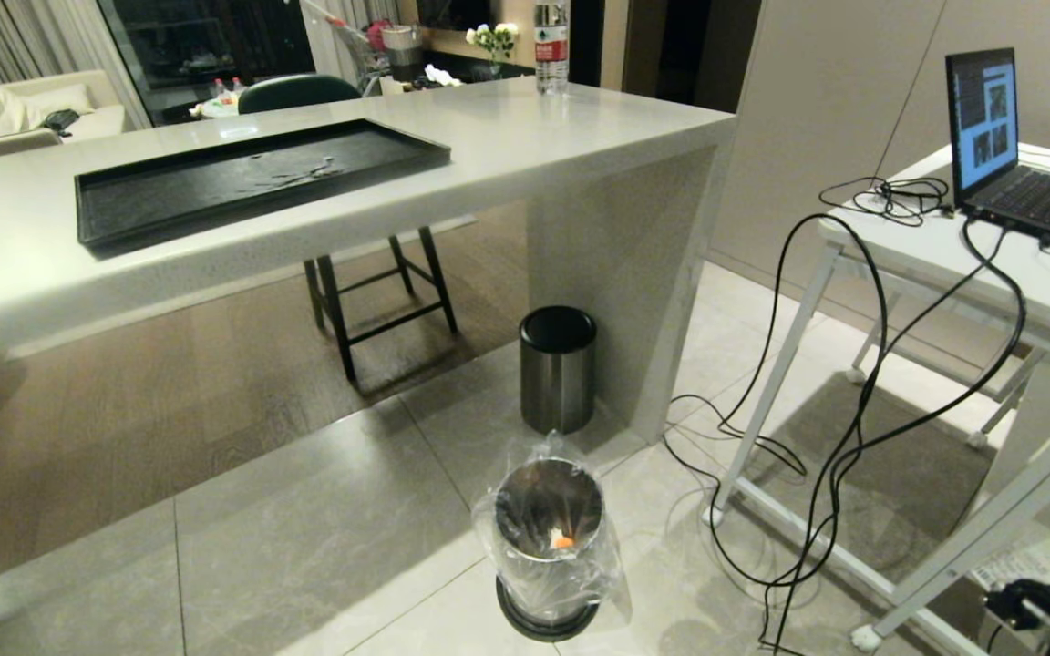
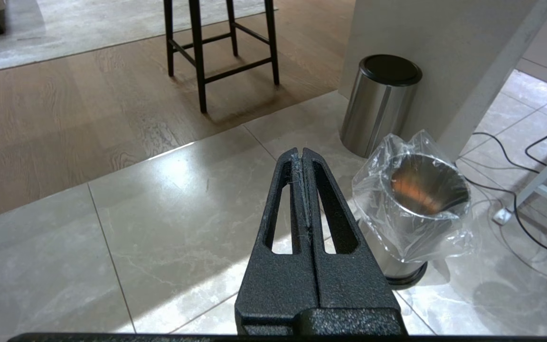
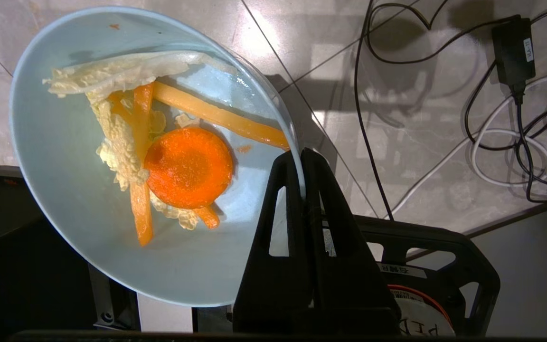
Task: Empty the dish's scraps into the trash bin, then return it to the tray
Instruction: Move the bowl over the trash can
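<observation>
Right gripper (image 3: 303,190) pinching dish (image 3: 88,190) rim, right wrist view centre; scraps (image 3: 178,161) mostly aboard | trash bin (image 1: 550,538) lower centre, I see one orange bit inside | tray (image 1: 252,178) upper left, awaiting dish | left gripper (image 2: 303,190) pressed together, idle

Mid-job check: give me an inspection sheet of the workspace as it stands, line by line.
Surface: white counter carrying the black tray, which has no dishes on it; grey tiled floor below.
Job's things: pale blue dish still holds the scraps, carrot and pale leaf strips; bag-lined trash bin on the floor, one orange bit inside.
Clutter: lidded steel bin, water bottle.
Grippers: right gripper shut on the dish rim, away from the bin; left gripper shut, empty, above the floor.
Cables: black cables hanging from the laptop table across the floor.
Surroundings: laptop, stool, sofa.
</observation>
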{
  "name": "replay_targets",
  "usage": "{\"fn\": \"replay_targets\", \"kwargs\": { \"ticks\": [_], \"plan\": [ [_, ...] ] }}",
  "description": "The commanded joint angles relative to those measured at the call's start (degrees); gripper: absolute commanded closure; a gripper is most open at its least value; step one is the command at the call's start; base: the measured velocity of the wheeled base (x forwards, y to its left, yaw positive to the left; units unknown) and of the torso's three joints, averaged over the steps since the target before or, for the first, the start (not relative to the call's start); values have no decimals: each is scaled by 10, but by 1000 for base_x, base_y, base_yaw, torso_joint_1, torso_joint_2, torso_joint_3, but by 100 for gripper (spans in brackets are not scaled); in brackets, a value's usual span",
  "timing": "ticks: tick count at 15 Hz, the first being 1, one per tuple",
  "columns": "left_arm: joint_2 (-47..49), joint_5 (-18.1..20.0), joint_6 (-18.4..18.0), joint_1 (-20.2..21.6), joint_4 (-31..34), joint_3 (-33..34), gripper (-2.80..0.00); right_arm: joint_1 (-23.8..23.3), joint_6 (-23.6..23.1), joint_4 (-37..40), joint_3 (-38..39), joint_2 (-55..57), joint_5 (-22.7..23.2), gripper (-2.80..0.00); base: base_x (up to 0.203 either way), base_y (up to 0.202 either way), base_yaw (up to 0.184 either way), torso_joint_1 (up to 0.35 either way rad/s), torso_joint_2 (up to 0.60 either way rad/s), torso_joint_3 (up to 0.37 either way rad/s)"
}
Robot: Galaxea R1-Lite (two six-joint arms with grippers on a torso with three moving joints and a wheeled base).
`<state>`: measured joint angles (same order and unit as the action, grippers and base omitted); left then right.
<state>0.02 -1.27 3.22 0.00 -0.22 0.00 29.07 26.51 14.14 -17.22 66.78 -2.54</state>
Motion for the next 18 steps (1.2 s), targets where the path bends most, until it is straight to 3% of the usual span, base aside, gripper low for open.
{"fn": "replay_targets", "kwargs": {
  "ticks": [1,9,18],
  "plan": [
    [1,0,0,0,0,0,0,0,1,1,3,-2,0,0,0,0,0,0,0,0],
    [1,0,1,0,0,0,0,0,-1,0,0,6,3,0,0,0,0,0,0,-9],
    [1,0,1,-1,0,0,0,1,-3,0,-7,6,6,0,0,0,0,1,2,-182]
  ]
}}
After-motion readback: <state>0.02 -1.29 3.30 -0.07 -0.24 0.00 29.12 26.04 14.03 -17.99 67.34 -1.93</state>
